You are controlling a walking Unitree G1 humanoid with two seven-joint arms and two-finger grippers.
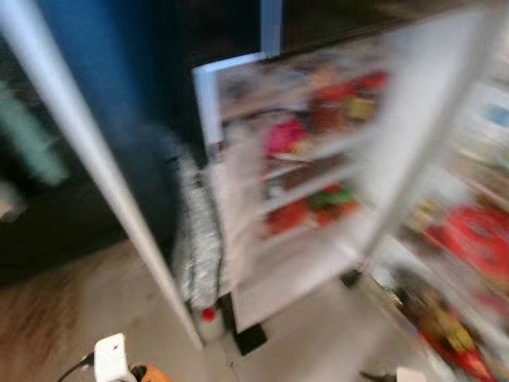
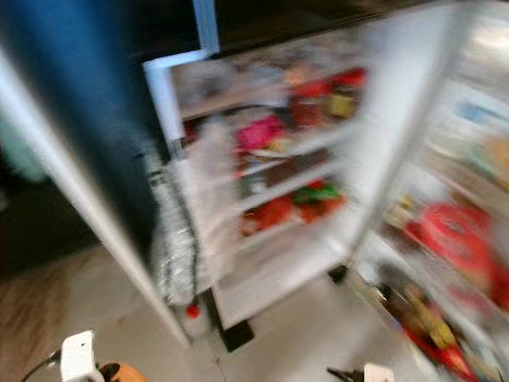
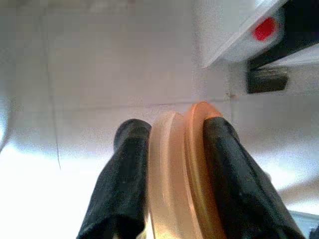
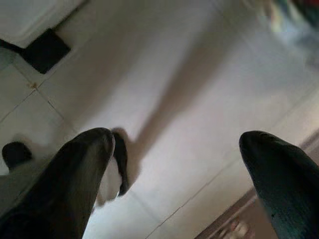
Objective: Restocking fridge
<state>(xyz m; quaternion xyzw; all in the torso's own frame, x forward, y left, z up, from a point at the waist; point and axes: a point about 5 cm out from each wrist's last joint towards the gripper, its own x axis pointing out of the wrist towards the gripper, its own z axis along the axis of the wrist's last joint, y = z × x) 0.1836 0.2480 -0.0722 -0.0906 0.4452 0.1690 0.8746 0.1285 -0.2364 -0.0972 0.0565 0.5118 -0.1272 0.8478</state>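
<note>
Clamping an orange disc-like thing (image 3: 182,174) between both black fingers, left gripper (image 3: 172,149) hangs low over the pale floor (image 3: 99,59), seen at the bottom left of the head views as a white wrist block with an orange edge beside it (image 1: 147,372). Cannot tell what the orange thing is: flat, round-rimmed, in two layers, one paler and one deeper orange, held on edge so that the flat faces meet the finger pads and the rim points ahead along the fingers.

Ahead of and above that gripper, and off to its right: fridge (image 1: 302,183), open, with shelves of blurred red, pink and green goods, and the open door (image 1: 469,239) further right again with more red packs in its racks. Bottle with a red cap (image 3: 264,29) by the foot of the fridge stands just beyond the fingertips in the left wrist view.

Further right, right gripper (image 4: 179,144) hangs idle over the floor, fingers wide apart and holding nothing.

Judged from this: left arm the one carrying stock, so a lift up and forward to the right, toward the shelves, comes next. Heavy blur in the head views hides which shelf has room.
</note>
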